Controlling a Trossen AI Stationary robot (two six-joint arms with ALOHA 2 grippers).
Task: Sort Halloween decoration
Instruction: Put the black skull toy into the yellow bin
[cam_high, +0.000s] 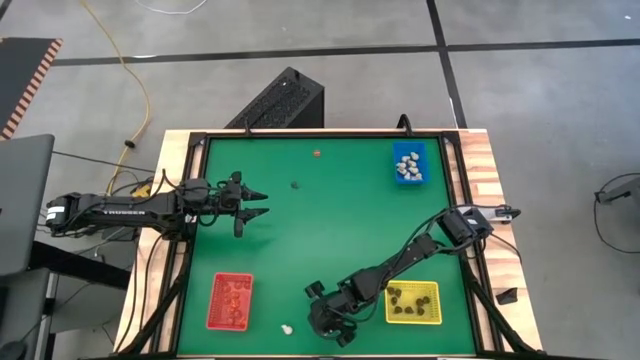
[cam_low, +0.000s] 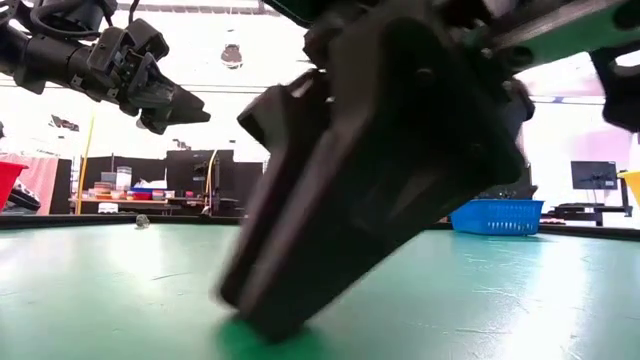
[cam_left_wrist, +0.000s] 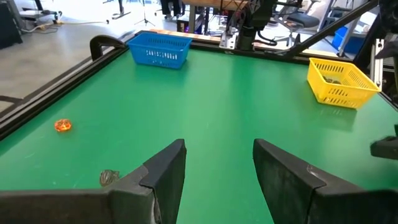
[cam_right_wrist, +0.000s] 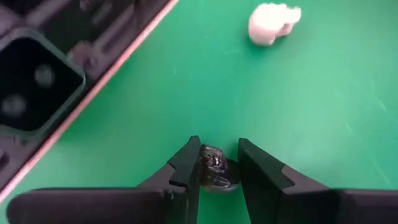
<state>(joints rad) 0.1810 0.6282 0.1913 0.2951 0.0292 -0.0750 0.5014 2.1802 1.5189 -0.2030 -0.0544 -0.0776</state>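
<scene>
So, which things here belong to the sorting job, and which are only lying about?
Job:
- dark trinket between the right gripper fingers
- white skull trinket
- orange trinket
- grey trinket
- blue tray, yellow tray, red tray
- left gripper, open, waiting

Lying about:
- black box behind the table
- yellow cable on the floor

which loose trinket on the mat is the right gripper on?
The dark one, sitting between the jaws of the right gripper near the table's front edge. The whitish one lies apart beside it; the orange one and another dark one sit far off.
</scene>
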